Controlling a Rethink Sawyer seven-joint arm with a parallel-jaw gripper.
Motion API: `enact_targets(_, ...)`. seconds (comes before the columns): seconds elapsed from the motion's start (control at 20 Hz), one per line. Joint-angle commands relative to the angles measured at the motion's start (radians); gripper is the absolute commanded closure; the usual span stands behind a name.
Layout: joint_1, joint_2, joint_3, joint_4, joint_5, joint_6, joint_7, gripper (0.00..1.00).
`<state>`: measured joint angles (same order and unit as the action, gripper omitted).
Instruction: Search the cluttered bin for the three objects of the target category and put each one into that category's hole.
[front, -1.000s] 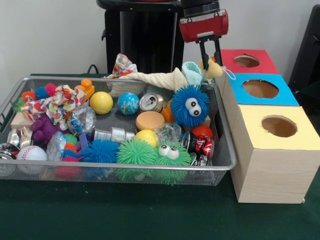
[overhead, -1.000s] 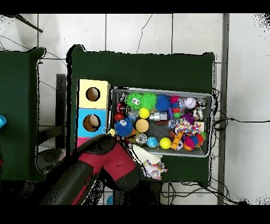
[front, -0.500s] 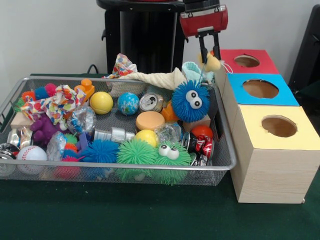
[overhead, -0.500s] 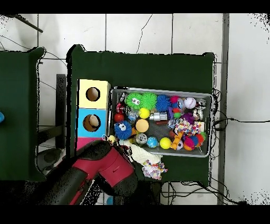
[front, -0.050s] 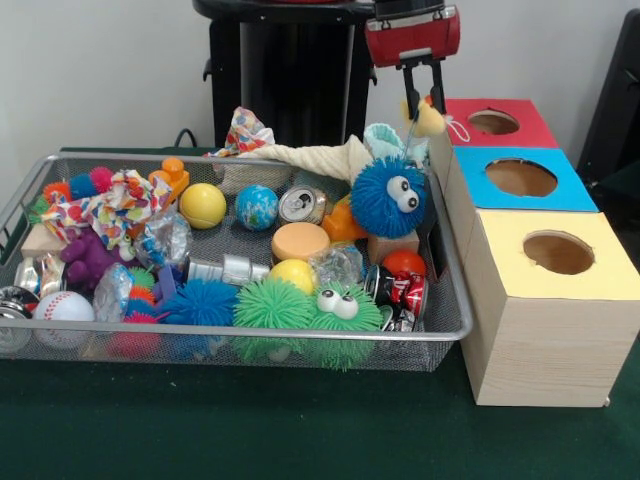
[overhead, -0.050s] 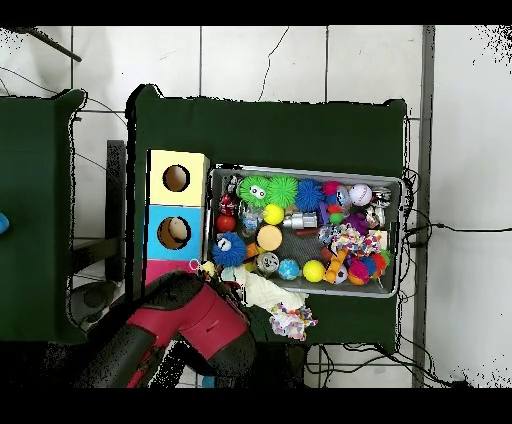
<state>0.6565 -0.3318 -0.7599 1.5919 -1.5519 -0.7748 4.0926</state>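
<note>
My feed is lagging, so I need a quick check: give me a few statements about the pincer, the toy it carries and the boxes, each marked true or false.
1. The pincer is shut on a small yellow toy. True.
2. The yellow toy already lies inside the yellow box's hole. False: it hangs in the pincer, up beside the red box.
3. The blue fuzzy ball with eyes sits at the bin's end next to the boxes. True.
4. The three boxes run red, blue, yellow from far to near in the front view. True.
5. The baseball lies beside the boxes. False: it is at the bin's opposite end.
</note>
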Motion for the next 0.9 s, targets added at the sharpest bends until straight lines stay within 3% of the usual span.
enact_targets(0.05,0.017,-0.024,0.138,0.063,-0.003,-0.075,0.437,1.00)
enact_targets(0.55,0.053,-0.034,0.156,0.067,0.033,-0.030,0.521,1.00)
enact_targets(0.9,0.057,-0.038,0.185,0.091,0.065,-0.010,0.502,1.00)
